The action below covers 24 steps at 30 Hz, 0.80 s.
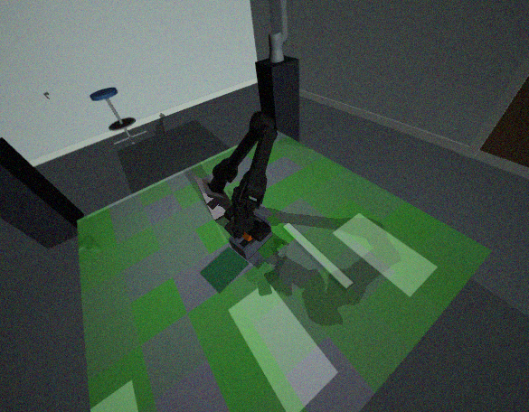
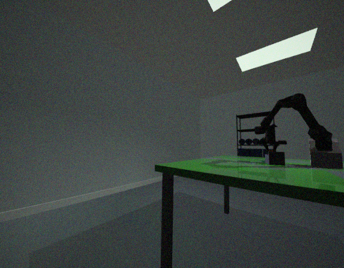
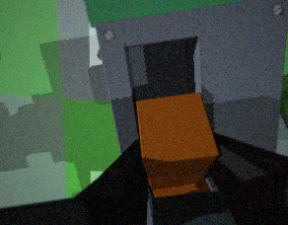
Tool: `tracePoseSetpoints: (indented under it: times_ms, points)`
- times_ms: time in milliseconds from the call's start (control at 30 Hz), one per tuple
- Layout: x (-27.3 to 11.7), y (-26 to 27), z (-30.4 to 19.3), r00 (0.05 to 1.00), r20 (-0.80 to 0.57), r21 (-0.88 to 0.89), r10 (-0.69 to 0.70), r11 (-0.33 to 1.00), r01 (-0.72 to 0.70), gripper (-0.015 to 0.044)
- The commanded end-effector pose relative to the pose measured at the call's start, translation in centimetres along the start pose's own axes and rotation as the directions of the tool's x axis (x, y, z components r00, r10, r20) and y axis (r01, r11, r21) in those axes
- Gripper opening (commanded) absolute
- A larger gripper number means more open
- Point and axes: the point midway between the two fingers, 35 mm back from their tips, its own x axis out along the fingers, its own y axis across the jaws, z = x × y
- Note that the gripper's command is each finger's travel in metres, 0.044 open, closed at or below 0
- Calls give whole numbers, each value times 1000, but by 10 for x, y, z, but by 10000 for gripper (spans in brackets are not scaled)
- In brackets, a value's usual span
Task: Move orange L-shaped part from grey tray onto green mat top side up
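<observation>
Tray [image 3: 241, 64] sits on the tabletop [image 1: 373, 289], and the part [image 3: 176, 133] is tipped up out of its pocket, raised end right between the fingers, which look narrowed onto it. Risk: a shallow pinch on that slanted end could slip, dropping it back in the tray crooked. Fingertips are mostly cut off below the part, so actual contact is hard to confirm. Mat beside the tray is plainly visible.

Grey tray [image 3: 241, 59] walls lie behind the jaws closed around the orange part [image 3: 174, 130].
</observation>
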Motion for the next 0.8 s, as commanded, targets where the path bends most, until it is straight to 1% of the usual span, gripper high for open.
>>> tracePoseSetpoints:
  times_ms: [0, 67, 167, 433, 767]
  points:
    - [0, 0, 0, 1000, -1, -1, -1, 1000, 1, 95]
    - [0, 0, 0, 1000, -1, -1, -1, 1000, 1, 82]
    - [0, 0, 0, 1000, -1, -1, -1, 1000, 1, 3]
    - [-2, 0, 0, 1000, -1, -1, -1, 1000, 1, 0]
    - [-18, 0, 0, 1000, -4, 3, -1, 1000, 1, 0]
